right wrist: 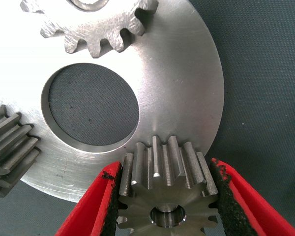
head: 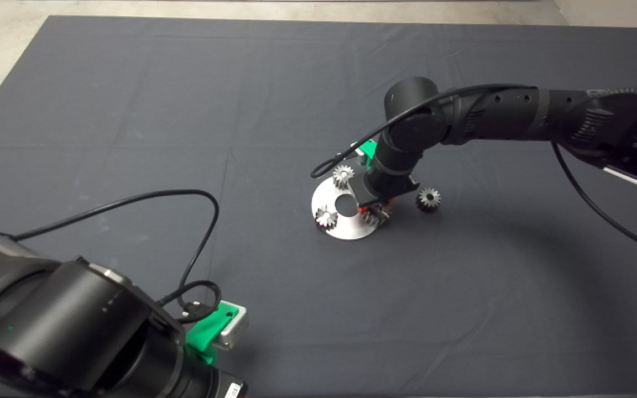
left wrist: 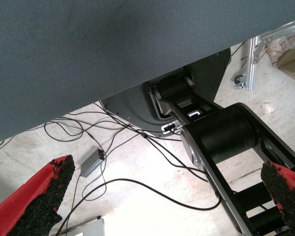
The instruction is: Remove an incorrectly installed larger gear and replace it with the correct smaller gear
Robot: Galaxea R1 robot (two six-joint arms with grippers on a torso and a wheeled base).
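while the right gripper [right wrist: 162, 196] pinches the larger gear [right wrist: 163, 189] on the round steel plate [head: 346, 229], removal is barely begun; the smaller gear [head: 428, 199] waits beside the plate, left gripper [left wrist: 162, 196] spread wide, idle.

A dark grey cloth mat [head: 130, 110] covers the tabletop, showing faint creases. Beyond its far edge runs a strip of pale, speckled concrete floor [head: 296, 8]. In the left wrist view the same pale floor [left wrist: 137, 196] appears beyond the mat edge, strewn with thin black cables [left wrist: 113, 142]. A small grey rectangular box [left wrist: 92, 163] lies among them. A silver aluminium frame on a caster wheel [left wrist: 253, 59] stands near crumpled brown paper [left wrist: 290, 54].
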